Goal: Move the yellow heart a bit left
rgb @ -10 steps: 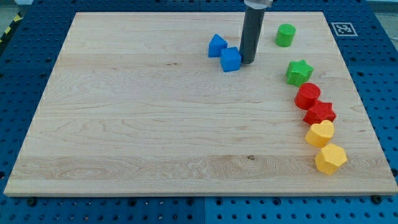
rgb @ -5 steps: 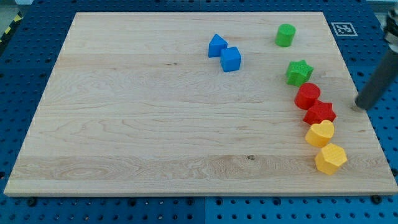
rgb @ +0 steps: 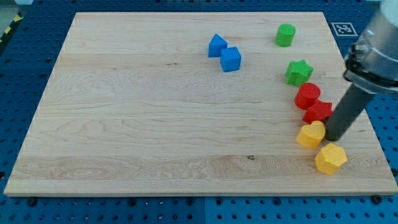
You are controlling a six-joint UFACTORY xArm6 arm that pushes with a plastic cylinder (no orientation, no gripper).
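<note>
Wooden table on blue pegboard. My tip, bare rod, no jaws, touches yellow heart on view's right side. Push step underway; next, short steady nudge toward view's left, clear of red star.

Two blue blocks, two green, two red, two yellow.

You had two blue blocks touching near the wooden board's top — a green cylinder and green star further right. A red cylinder, red star and yellow hexagon sat below.
</note>
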